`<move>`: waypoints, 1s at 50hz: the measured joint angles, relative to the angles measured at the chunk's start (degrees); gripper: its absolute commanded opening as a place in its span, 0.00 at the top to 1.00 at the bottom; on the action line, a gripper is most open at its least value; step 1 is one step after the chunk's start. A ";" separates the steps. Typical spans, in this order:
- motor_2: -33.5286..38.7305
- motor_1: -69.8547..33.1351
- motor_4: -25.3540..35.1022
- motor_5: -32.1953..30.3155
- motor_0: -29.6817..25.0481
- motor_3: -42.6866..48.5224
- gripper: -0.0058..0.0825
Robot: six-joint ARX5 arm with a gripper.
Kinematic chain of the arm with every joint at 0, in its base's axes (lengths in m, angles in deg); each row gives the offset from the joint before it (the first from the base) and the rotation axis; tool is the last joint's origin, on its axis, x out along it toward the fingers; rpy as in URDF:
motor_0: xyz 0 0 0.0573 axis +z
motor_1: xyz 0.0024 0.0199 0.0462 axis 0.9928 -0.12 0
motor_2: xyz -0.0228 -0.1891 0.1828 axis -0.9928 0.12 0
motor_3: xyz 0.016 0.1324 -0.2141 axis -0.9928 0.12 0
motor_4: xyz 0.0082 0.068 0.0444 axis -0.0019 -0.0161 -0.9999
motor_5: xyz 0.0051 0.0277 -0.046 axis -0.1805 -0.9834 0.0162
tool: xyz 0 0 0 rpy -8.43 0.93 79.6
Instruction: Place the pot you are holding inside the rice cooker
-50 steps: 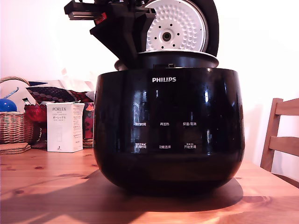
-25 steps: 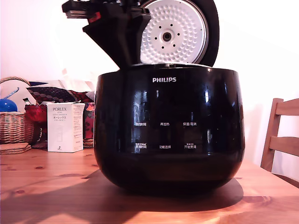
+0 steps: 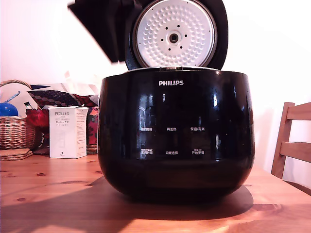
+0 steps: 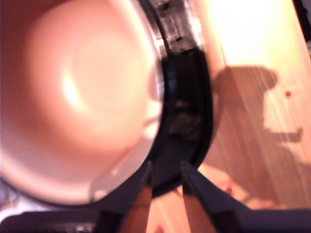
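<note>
The rice cooker (image 3: 176, 133) is set on the wooden table (image 3: 43, 194), its glossy black, bowl-shaped body facing the exterior camera with white PHILIPS lettering and white button labels. Its lid (image 3: 175, 33) is held upright behind the body, so that the opening is left free from above; the round lining plate is silver-white, dimpled, with a small central hub.

The pot (image 4: 82, 97) is not seen in the exterior view, being hidden below the cooker's rim. In the wrist view a round, smooth, pale-lit interior with a rounded bottom is shown, ringed closely by a dark band (image 4: 187, 111) judged to be the cooker's top edge. The pot is therefore judged to be seated inside the cooker, although the picture is blurred and full seating cannot be confirmed.

The arm (image 3: 99, 26) is seen as a dark angular mass above the cooker, on the exterior view's left of the lid, clear of the body.

The gripper (image 4: 165, 177) is presented in the wrist view with two dark fingers (image 4: 138, 187) a narrow gap apart. Nothing is clasped between them: table wood and the dark band are seen through the gap. The pot is judged to be released.

A wicker basket (image 3: 14, 131) and a white PORLEX box (image 3: 67, 132) stand close together on the exterior view's left; a wooden chair (image 3: 291, 145) is seen at its right.
</note>
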 measured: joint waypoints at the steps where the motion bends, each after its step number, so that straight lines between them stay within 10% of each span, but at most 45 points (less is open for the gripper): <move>1: -0.35 0.00 -0.11 0.11 0.00 -0.02 0.92; 24: -1.20 0.00 1.97 28.11 10.36 -1.73 0.96; 50: -1.20 9.55 11.10 40.30 28.92 -23.37 0.96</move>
